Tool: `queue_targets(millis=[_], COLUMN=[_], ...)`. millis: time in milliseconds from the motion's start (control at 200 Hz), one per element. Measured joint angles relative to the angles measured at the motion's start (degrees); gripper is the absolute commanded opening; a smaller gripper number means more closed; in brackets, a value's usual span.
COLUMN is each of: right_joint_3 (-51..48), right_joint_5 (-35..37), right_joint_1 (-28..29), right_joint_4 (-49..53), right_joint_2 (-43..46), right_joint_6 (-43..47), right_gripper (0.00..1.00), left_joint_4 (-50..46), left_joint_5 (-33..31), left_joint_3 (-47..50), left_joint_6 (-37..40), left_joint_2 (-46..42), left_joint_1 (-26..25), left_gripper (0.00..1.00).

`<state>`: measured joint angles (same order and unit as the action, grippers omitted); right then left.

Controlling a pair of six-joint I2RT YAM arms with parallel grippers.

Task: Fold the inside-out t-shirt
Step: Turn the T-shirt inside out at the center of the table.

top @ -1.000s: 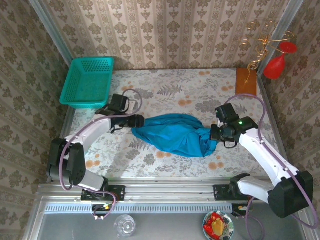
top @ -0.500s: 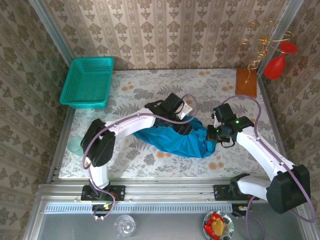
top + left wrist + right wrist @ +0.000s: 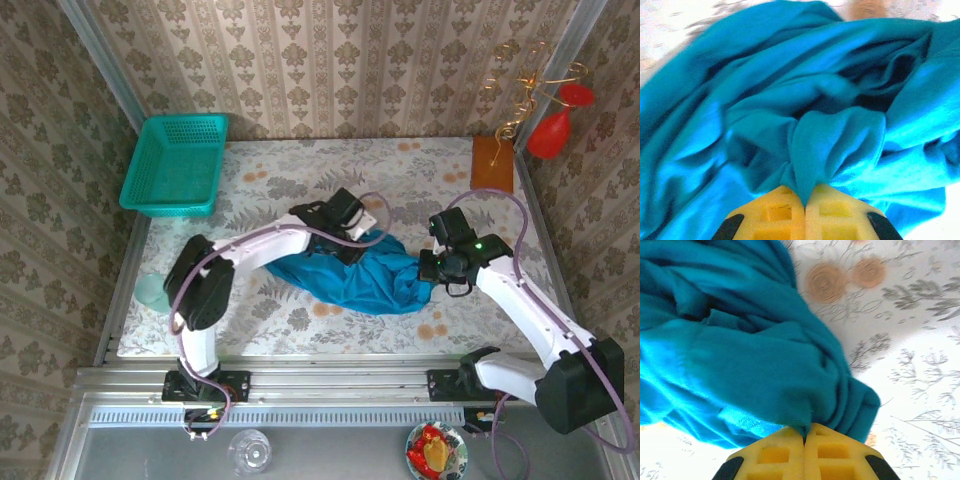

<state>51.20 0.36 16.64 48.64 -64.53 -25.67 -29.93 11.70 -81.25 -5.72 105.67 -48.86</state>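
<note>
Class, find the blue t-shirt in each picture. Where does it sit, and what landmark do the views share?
Top view: t-shirt bunched at the centre of the flowered table top.
Left wrist: t-shirt across nearly the whole frame, a fold pinched in the left gripper.
Right wrist: t-shirt left and centre, an end pinched in the right gripper.
Shared landmark: the flowered table top.

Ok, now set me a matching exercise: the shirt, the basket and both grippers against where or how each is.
1 t-shirt
2 basket
3 left gripper
4 right gripper

A standing at the far left
B shut on the t-shirt's right-hand end
C bunched up mid-table
D shut on a fold at the t-shirt's far side

Pairs: 1-C, 2-A, 3-D, 4-B
</note>
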Motion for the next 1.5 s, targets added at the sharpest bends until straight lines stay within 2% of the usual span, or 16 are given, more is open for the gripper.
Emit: queue_targets(millis=[175, 390, 460, 545, 610, 690, 810, 850, 930, 1050, 1190, 1335, 1500], right_joint_3=[7.21, 22.29, 24.50, 23.80, 20.87, 14.67, 6.01, 4.22, 3.67, 4.92, 8.00, 9.20, 11.19], right_joint_5=[3.21, 4.00, 3.85, 3.21, 2.36, 0.15, -2.60, -2.54, -2.19, -1.49, -1.20, -1.25, -1.27], right_joint_1=[-4.90, -9.09, -9.86, -10.08, -10.25, -10.51, -10.73, -10.93, -10.56, -6.25, 0.66, 6.34, 9.64], right_joint_4=[1.11, 1.14, 0.90, 0.90, 0.94, 1.33, 3.65, 4.81, 6.05, 5.75, 3.78, 0.59, -2.21], right_joint_2=[0.15, -0.87, -0.52, 0.20, 1.11, 2.38, 2.54, 2.54, 2.56, 2.29, -1.25, -7.89, -17.75], right_joint_6=[1.29, 3.89, 4.72, 4.94, 4.92, 4.46, 3.41, 2.51, 1.92, 1.27, 1.01, 0.44, 0.44], right_gripper=[0.00, 0.00, 0.00, 0.00, 0.00, 0.00, 0.32, 0.36, 0.40, 0.42, 0.43, 0.47, 0.52], left_joint_4=[3.48, 7.26, 7.72, 8.11, 8.61, 9.20, 8.94, 8.07, 5.42, 4.59, 3.80, 3.23, 3.61], left_joint_5=[3.41, 13.99, 17.07, 19.58, 21.09, 22.62, 21.22, 19.67, 16.59, 13.31, 9.77, 6.62, 4.87], left_joint_3=[5.79, 6.14, 7.17, 11.19, 16.35, 24.85, 37.86, 41.29, 44.59, 43.21, 36.44, 28.61, 21.38], left_joint_6=[-3.08, -7.06, -7.89, -8.66, -9.22, -10.47, -13.27, -13.90, -15.41, -15.56, -14.03, -12.17, -10.93], left_joint_2=[-11.61, -21.59, -24.55, -29.09, -32.63, -36.20, -37.94, -38.27, -39.32, -40.85, -39.15, -32.74, -22.29], left_joint_1=[10.36, 25.03, 28.48, 30.10, 30.14, 29.77, 27.17, 26.08, 24.20, 22.05, 17.03, 10.80, 5.01], left_gripper=[0.00, 0.00, 0.00, 0.00, 0.00, 0.06, 0.33, 0.38, 0.41, 0.44, 0.47, 0.52, 0.58])
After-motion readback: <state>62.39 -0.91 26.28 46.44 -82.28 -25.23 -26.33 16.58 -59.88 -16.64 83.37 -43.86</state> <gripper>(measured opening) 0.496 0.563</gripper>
